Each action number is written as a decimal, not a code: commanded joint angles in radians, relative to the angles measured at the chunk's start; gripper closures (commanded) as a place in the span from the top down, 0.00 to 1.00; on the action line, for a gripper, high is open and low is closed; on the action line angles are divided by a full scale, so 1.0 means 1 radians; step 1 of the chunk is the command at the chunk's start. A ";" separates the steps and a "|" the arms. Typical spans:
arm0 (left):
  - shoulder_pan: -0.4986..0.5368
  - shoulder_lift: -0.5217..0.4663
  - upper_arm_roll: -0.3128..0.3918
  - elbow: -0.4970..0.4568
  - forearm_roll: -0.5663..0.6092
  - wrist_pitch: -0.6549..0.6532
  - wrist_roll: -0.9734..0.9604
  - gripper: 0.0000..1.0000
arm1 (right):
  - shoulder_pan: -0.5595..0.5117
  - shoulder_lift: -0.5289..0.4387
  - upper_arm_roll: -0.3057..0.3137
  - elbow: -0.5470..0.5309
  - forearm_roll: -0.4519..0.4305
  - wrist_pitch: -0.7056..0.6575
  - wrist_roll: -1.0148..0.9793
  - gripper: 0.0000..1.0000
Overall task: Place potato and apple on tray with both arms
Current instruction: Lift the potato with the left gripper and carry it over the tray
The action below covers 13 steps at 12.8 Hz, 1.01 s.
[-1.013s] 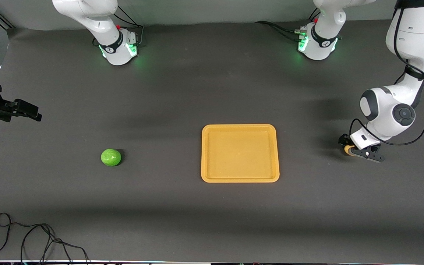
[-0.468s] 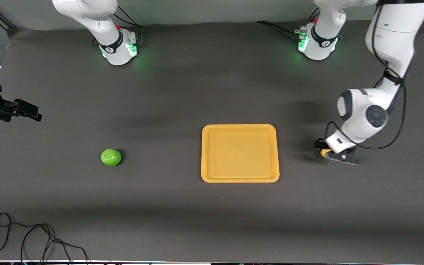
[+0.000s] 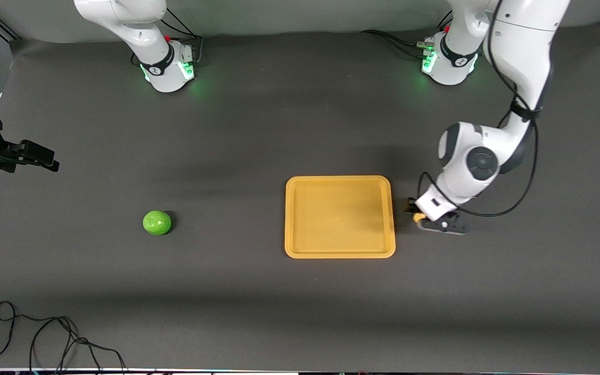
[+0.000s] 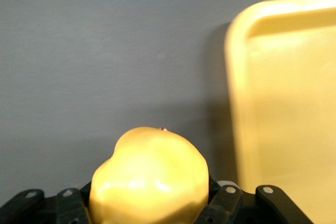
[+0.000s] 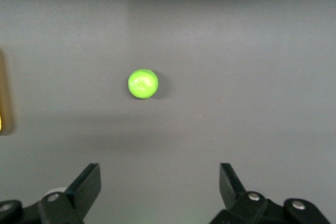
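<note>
The pale yellow potato is held in my left gripper, which is shut on it. It hangs over the bare table just beside the orange-yellow tray, at the tray's edge toward the left arm's end. In the left wrist view the potato fills the space between the jaws of that gripper, and the tray's rim lies close by. The green apple rests on the table toward the right arm's end. My right gripper is open and empty and waits there; its wrist view shows the apple ahead of the gripper.
The two arm bases stand along the table edge farthest from the front camera. A loose black cable lies near the table's front corner at the right arm's end. A sliver of the tray shows in the right wrist view.
My left arm has carried the potato over the table toward the tray, from well off its edge to just beside it. The right arm and the apple have not moved.
</note>
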State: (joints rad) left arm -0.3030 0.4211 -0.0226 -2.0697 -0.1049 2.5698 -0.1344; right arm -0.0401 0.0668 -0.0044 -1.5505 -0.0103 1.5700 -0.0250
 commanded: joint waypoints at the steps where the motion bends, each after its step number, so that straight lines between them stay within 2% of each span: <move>1: -0.086 0.053 0.020 0.092 -0.001 -0.045 -0.134 0.21 | -0.006 0.013 0.006 0.026 0.000 -0.004 -0.013 1.00; 4: -0.154 0.119 0.021 0.158 0.002 -0.043 -0.238 0.21 | -0.006 0.014 0.006 0.026 -0.002 -0.004 -0.015 1.00; 7: -0.214 0.178 0.021 0.204 0.062 -0.033 -0.374 0.21 | -0.006 0.013 0.006 0.030 -0.002 -0.004 -0.013 1.00; 13: -0.251 0.234 0.021 0.218 0.102 0.004 -0.455 0.24 | -0.007 0.013 0.004 0.030 -0.002 -0.004 -0.015 1.00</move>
State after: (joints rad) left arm -0.5325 0.6391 -0.0211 -1.8727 -0.0251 2.5670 -0.5518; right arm -0.0401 0.0669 -0.0044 -1.5453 -0.0103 1.5703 -0.0250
